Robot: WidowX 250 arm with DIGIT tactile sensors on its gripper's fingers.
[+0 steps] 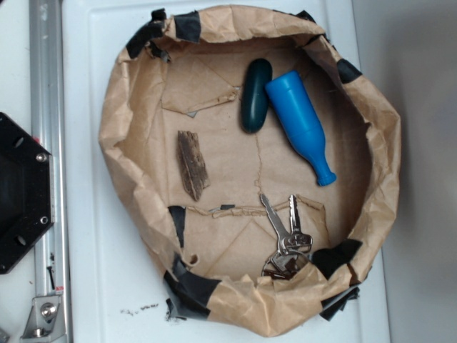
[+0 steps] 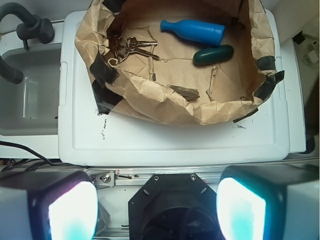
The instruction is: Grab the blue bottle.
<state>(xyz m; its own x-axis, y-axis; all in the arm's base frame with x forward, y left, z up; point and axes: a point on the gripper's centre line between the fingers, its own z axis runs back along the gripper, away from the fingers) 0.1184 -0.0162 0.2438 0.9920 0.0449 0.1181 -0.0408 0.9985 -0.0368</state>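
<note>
A crumpled brown paper nest (image 1: 128,128), patched with black tape, sits on a white plastic lid (image 1: 86,236) and serves as a walled basin, so the loose items cannot roll off.

The bright blue matte plastic bottle (image 1: 303,126) lies on its side near the nest's far-right wall in the exterior view, wide base toward the top rim, narrow neck and cap pointing down toward the middle. Its base end lies touching or just beside a dark teal oval pod (image 1: 255,95) on its left. It is flat on the paper, so a grasp would likely go across the wide body.

A splintered brown wood chip (image 1: 192,164) lies left of centre. A bunch of silver keys (image 1: 285,239) rests against the bottom rim, well apart from the bottle.

The gripper (image 2: 157,205) hangs back over the black arm base (image 1: 21,193), outside the nest, fingers (image 2: 65,205) spread wide with nothing between them. My read: the approach has not begun; the arm must reach over the near paper wall first.
</note>
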